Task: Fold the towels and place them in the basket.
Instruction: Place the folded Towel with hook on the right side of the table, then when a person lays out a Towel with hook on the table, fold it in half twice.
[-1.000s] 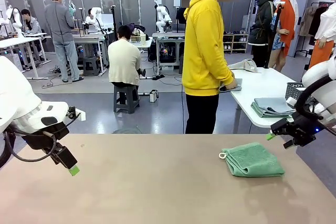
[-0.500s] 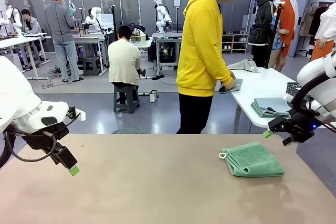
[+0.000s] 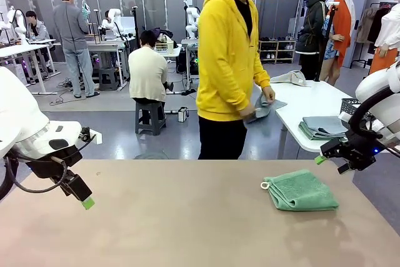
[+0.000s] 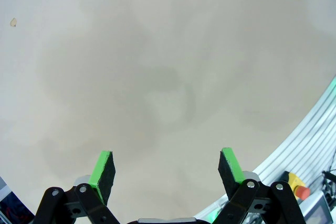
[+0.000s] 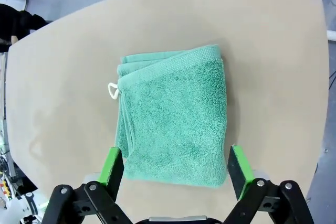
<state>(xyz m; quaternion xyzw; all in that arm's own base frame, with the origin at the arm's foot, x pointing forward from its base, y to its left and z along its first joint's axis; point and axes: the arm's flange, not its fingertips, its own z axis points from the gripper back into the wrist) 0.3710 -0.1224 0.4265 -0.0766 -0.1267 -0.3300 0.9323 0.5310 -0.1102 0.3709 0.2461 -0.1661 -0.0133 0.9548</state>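
Green towel lies folded on the brown table; its small white loop sticks out at one corner. The right gripper hangs up in the air just past the towel's far right corner and does not touch it; its two fingers are spread wide with nothing in them. In the right wrist view the green towel sits on the table right in front of the right gripper; the towel's near edge runs across the gap from one green pad to the other, and the loop lies well ahead of the left pad.

The left gripper is far from the towel, over the other side of the table; in the left wrist view the left gripper has its fingers wide apart too, with just bare table in front of the pads and between them.

Far beyond both sets of fingers, a person in a yellow top holds a grey-blue towel in both hands; behind the right gripper's fingers a white table has a pile of folded cloths and a dark basket on it; the arm hides part of the basket.
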